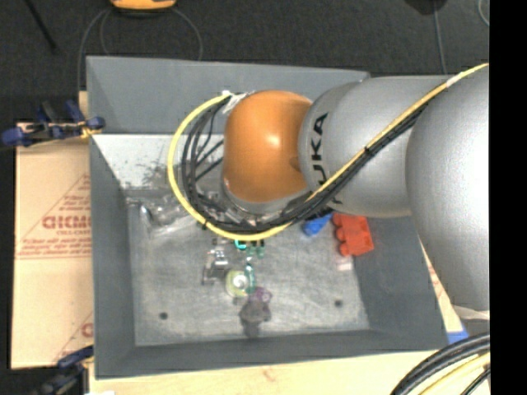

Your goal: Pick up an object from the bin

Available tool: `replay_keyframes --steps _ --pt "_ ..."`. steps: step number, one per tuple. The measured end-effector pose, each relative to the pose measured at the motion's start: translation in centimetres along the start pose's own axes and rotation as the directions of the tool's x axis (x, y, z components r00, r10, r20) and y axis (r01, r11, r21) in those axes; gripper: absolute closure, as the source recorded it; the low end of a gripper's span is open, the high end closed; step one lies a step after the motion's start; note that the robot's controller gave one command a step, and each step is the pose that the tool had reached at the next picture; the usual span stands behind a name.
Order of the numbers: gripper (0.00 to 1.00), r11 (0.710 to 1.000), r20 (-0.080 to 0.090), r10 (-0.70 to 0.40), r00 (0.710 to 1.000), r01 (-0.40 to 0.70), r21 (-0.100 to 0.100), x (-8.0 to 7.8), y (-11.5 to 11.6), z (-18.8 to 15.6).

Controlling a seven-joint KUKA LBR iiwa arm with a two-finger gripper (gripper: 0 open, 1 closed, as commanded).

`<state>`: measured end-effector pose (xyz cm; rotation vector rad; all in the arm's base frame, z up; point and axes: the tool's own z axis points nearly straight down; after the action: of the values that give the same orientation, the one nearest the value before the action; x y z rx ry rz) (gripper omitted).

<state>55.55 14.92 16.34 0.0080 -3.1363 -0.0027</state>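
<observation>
At frame centre, gripper (247,247) low in bin (111,262) under orange cover (263,146).
Just below it pale round disc (239,282), purple lump (256,304) lower still, red block (354,234) at right; grip state can't be told.

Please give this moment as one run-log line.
hand: next to pale round thing | purple thing: beside it | red block: apart, at right
</observation>
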Motion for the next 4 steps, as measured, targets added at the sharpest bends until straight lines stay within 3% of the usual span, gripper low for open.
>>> replay_keyframes --steps 1,2,3,4 --pt "0.0 1.0 0.006 -0.011 1.0 0.011 0.005 1.2 -5.9 -0.5" --pt "0.0 1.0 0.001 0.006 1.0 -0.006 0.002 5.2 -11.0 7.9" --pt "1.0 1.0 0.001 0.005 1.0 -0.005 0.0 5.0 -10.8 7.4" --pt "1.0 1.0 0.015 -0.003 1.0 0.003 0.002 5.9 -10.3 -2.1"
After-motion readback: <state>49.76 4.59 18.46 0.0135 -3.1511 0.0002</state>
